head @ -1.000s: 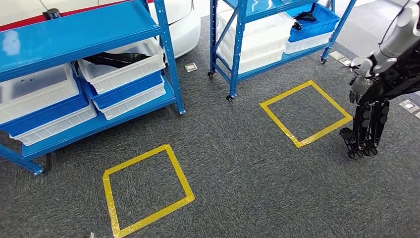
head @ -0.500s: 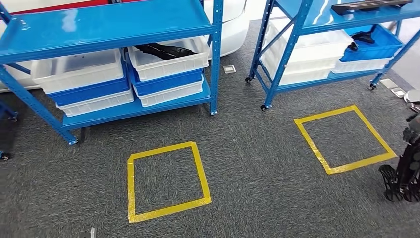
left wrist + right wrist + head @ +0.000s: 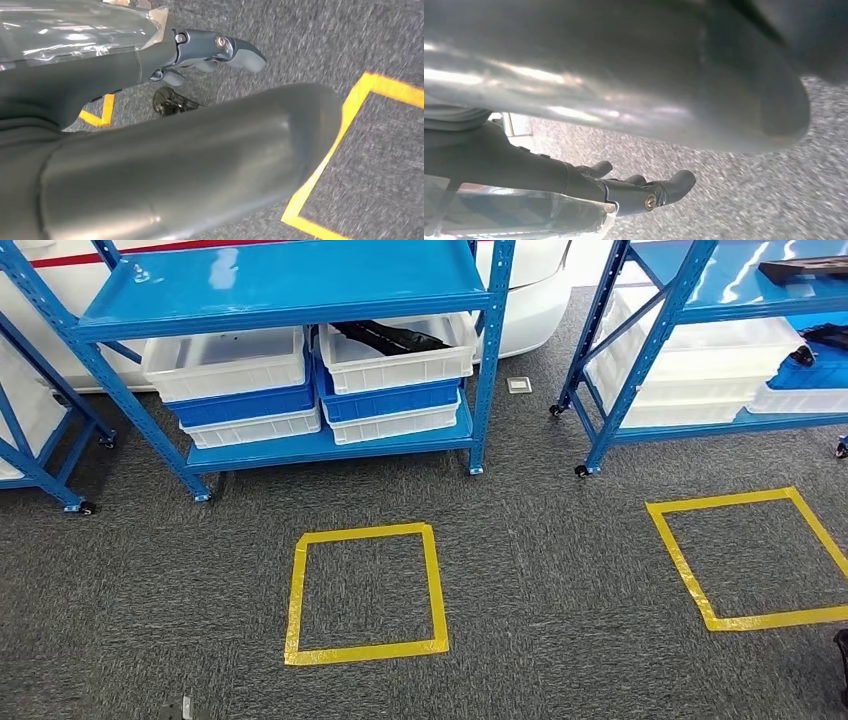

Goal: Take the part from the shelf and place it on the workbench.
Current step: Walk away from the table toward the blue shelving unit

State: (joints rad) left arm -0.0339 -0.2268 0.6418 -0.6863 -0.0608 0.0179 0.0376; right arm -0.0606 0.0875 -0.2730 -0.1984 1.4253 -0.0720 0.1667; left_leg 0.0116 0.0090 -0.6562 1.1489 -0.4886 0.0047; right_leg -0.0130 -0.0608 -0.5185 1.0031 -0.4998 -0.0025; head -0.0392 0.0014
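A black part (image 3: 390,337) lies in a white bin (image 3: 400,368) on the lower level of the blue shelf (image 3: 290,285) straight ahead. More black parts lie on the second blue shelf (image 3: 690,295) at the right: one on its upper board (image 3: 805,268), one in a blue bin (image 3: 820,337). My left hand (image 3: 210,55) hangs over the grey carpet, its fingers apart and holding nothing. My right hand (image 3: 639,190) also hangs over the carpet, fingers loosely out, with nothing in them.
Two yellow tape squares mark the carpet, one (image 3: 432,580) before the middle shelf, one (image 3: 680,560) before the right shelf. Both shelves stand on castors. Stacked white and blue bins (image 3: 235,390) fill the lower level. A white car body (image 3: 535,280) stands behind. A third rack (image 3: 30,440) is at far left.
The camera has swung left: both shelves and the tape squares slid to the right in the picture. Another robot, seen at the right edge a second ago, has almost passed out of the head view.
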